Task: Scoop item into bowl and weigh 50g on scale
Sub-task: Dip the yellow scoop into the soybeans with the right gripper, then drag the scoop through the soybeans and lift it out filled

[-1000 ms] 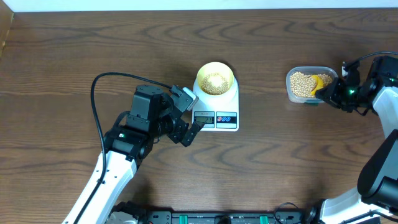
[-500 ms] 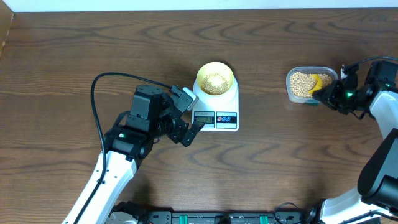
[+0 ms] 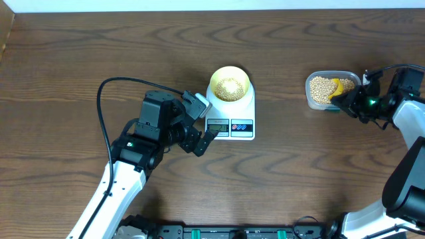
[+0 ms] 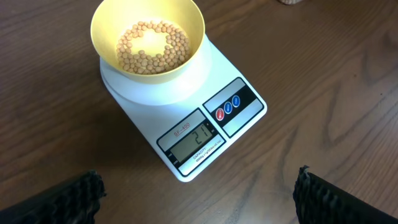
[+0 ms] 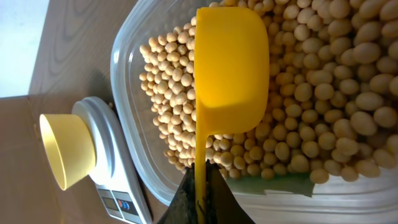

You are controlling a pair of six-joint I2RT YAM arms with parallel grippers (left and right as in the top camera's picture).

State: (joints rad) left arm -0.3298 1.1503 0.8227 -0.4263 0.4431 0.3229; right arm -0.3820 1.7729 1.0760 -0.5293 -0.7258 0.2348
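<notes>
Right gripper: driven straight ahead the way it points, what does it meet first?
The right gripper, shut on the yellow scoop by its handle, points into the clear tub. The scoop's cup is over the beans, so those likely come first; the tub's near rim may catch the fingers instead, height being unclear.

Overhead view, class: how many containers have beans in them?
2: the small round pale-yellow bowl on the white scale, and the clear plastic tub at the right.
</notes>
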